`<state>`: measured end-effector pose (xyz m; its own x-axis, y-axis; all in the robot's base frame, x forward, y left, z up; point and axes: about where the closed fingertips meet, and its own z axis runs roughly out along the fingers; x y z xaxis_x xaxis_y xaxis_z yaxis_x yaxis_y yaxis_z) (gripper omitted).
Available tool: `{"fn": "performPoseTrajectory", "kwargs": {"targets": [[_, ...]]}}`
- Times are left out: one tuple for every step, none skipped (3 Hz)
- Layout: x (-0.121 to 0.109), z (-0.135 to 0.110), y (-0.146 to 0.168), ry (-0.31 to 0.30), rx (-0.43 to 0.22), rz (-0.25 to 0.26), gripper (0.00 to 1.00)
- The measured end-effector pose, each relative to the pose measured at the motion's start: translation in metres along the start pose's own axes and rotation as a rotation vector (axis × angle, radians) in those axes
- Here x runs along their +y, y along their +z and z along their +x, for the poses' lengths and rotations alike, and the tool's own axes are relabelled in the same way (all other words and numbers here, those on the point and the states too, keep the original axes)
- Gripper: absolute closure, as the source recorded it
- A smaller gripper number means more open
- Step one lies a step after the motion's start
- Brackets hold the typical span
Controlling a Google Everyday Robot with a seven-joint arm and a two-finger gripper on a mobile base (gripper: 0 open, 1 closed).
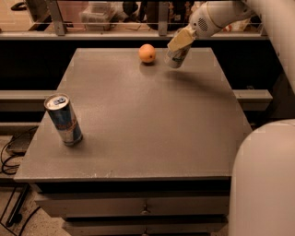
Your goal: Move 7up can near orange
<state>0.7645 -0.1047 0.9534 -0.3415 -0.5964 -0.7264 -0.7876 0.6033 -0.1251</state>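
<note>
The orange (147, 53) sits near the far edge of the grey table (138, 120). Just right of it the 7up can (177, 57) stands tilted, silver-white with greenish print, with a small gap between can and orange. My gripper (180, 42) reaches in from the upper right and is shut on the can's upper part; its beige finger covers the can's top. I cannot tell whether the can's base touches the table.
A slimmer blue-and-silver can (64, 120) stands near the table's left front. My white arm (221, 14) runs to the upper right, and a white body part (265, 179) fills the lower right corner. A railing (115, 33) runs behind the table.
</note>
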Motion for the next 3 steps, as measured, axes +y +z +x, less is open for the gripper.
{"fn": "performPoseTrajectory", "kwargs": {"targets": [[-0.006,0.003,0.017,0.012,-0.01,-0.03,0.81],[-0.005,0.003,0.031,0.011,-0.003,-0.053,0.58],[-0.001,0.001,0.042,0.001,0.008,-0.071,0.35]]}}
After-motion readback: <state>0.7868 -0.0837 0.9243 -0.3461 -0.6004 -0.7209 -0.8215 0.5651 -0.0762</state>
